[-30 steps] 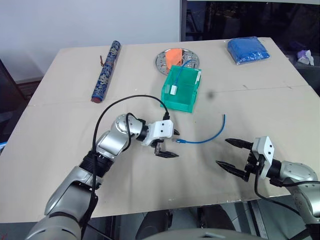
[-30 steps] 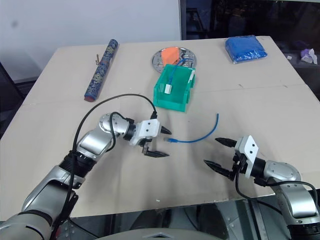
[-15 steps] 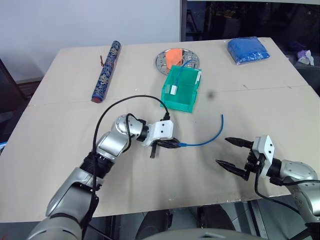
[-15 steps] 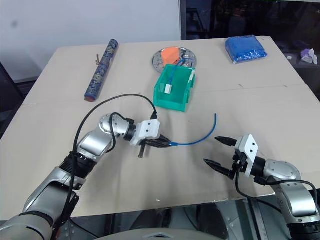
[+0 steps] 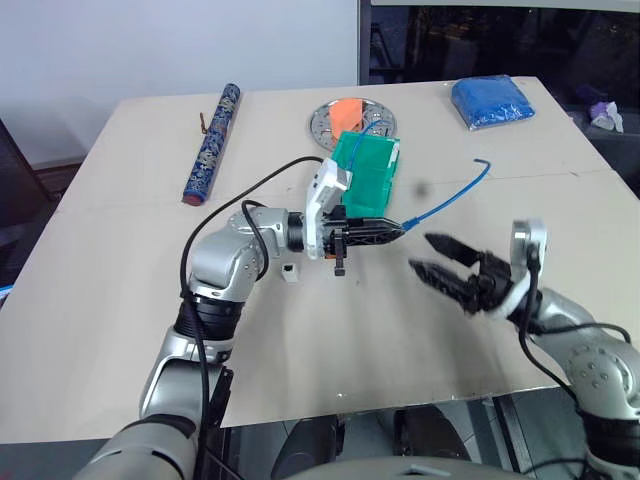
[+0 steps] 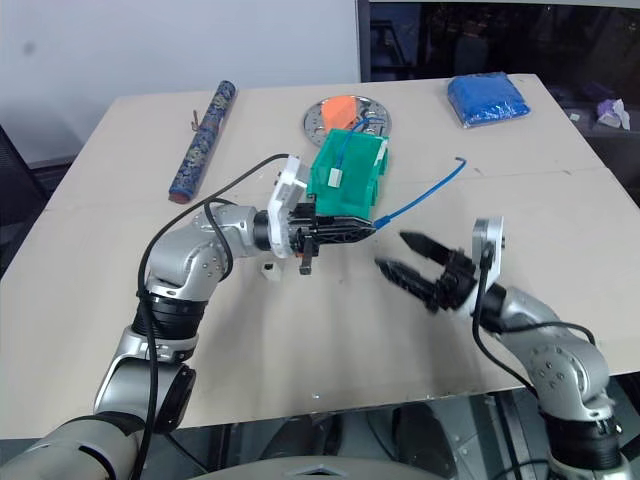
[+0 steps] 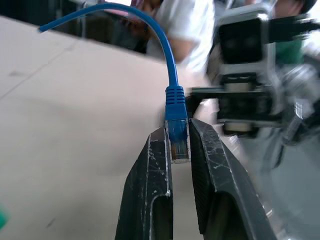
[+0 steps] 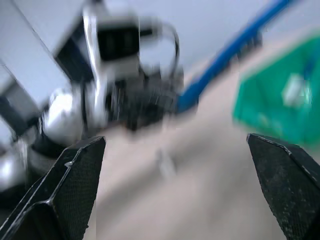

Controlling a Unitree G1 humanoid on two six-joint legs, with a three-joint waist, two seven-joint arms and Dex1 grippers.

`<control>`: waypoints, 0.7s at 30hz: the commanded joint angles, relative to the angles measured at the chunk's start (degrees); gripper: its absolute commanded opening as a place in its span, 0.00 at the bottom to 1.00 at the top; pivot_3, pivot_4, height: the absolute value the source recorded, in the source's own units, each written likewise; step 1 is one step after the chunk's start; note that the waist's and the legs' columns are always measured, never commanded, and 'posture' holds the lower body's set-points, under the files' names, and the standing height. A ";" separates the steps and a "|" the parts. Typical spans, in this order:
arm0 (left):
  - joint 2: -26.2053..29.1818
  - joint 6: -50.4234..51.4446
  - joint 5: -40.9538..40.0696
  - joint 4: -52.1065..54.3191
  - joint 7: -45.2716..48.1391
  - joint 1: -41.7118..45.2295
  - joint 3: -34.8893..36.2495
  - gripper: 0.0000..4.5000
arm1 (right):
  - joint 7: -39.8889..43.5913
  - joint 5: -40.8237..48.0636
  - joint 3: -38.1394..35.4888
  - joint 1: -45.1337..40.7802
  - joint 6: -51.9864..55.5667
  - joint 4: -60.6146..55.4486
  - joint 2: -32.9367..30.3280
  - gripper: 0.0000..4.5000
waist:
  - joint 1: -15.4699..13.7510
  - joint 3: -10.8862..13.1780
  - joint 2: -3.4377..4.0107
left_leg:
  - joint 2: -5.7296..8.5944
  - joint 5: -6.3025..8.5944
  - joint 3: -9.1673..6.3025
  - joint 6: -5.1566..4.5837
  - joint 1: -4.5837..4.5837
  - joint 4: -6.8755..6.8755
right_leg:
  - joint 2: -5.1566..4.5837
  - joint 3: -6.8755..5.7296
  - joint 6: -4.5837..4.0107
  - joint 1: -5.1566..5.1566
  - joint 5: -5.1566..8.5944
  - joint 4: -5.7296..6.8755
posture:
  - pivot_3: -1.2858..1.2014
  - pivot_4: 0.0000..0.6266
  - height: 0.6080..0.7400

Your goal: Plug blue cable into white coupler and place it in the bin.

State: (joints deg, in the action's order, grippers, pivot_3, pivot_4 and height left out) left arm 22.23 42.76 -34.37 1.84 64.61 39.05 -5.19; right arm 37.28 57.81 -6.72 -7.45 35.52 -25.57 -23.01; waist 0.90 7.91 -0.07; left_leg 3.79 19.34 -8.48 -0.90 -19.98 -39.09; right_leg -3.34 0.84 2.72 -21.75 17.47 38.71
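The left gripper (image 7: 179,150) pinches the blue cable (image 5: 445,198) at its plug, lifted just in front of the bin (image 5: 366,180) — light, holding its shape, tail arching up free. The white coupler (image 5: 290,273) sits nearer than the bin. The right gripper (image 5: 432,255) gapes wide — best it takes the blue cable from the left one.

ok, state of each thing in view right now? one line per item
left gripper: shut on the blue cable's plug, lifted off the table
right gripper: open, empty
blue cable: held by its plug end, free end in the air
white coupler: loose on the table, nothing plugged in
bin: upright, holding another blue cable with white block
metal plate: flat, orange piece on it
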 commanded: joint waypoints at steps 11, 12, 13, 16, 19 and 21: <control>-0.42 7.69 -10.81 2.79 -5.24 1.72 6.97 0.00 | -4.21 3.61 1.48 -8.54 -1.00 2.83 11.55 0.54 | 0.18 -0.01 -0.01 | 0.03 0.00 0.03 0.00 -0.01 -0.02 | -0.03 0.03 0.00 -0.04 0.00 -0.03 | 0.52 0.24 1.00; -0.30 7.88 -10.92 2.79 -5.32 1.65 6.91 0.00 | -4.09 3.58 1.47 -8.67 -1.03 2.98 11.62 0.41 | 0.19 -0.01 -0.01 | 0.03 0.00 0.04 0.00 -0.01 -0.02 | -0.03 0.03 0.00 -0.04 0.00 -0.04 | 0.52 0.24 1.00; -0.19 8.18 -11.16 2.93 -5.40 1.53 6.88 0.00 | -3.96 3.61 1.46 -8.75 -1.03 3.06 11.68 0.31 | 0.20 -0.01 -0.01 | 0.03 0.00 0.03 0.00 -0.01 -0.01 | -0.02 0.02 0.00 -0.04 0.00 -0.03 | 0.52 0.24 1.00; 0.09 9.50 -12.48 3.25 -5.64 1.37 7.02 0.00 | -3.74 3.85 1.42 -8.97 -1.04 3.17 11.88 0.01 | 0.25 -0.01 -0.01 | 0.03 0.00 0.02 0.00 -0.01 0.01 | -0.02 0.02 0.00 -0.06 0.00 -0.03 | 0.52 0.24 1.00; 1.06 10.95 -13.92 3.48 -4.43 1.10 7.02 0.00 | -3.62 4.43 1.48 -9.24 -0.82 3.13 12.04 0.01 | 0.34 -0.01 -0.01 | 0.03 0.00 0.03 0.00 -0.01 0.01 | -0.02 0.03 0.00 -0.07 0.00 -0.02 | 0.52 0.24 1.00; 2.65 11.36 -14.55 4.25 -1.93 0.45 6.46 0.11 | -3.71 5.05 1.44 -9.31 -0.33 3.14 12.00 0.00 | 0.54 -0.01 -0.01 | 0.03 0.00 0.03 0.00 -0.01 0.01 | -0.02 0.03 0.00 -0.07 0.00 -0.01 | 0.52 0.24 1.00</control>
State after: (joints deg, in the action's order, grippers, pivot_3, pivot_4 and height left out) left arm 23.62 53.53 -46.95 3.22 60.13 39.87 1.30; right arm 33.35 61.40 -4.95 -15.40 35.25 -21.06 -11.17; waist 1.44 7.91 -0.07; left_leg 3.82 19.34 -8.46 -0.90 -19.99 -39.07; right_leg -3.36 0.88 2.72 -21.83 17.47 38.70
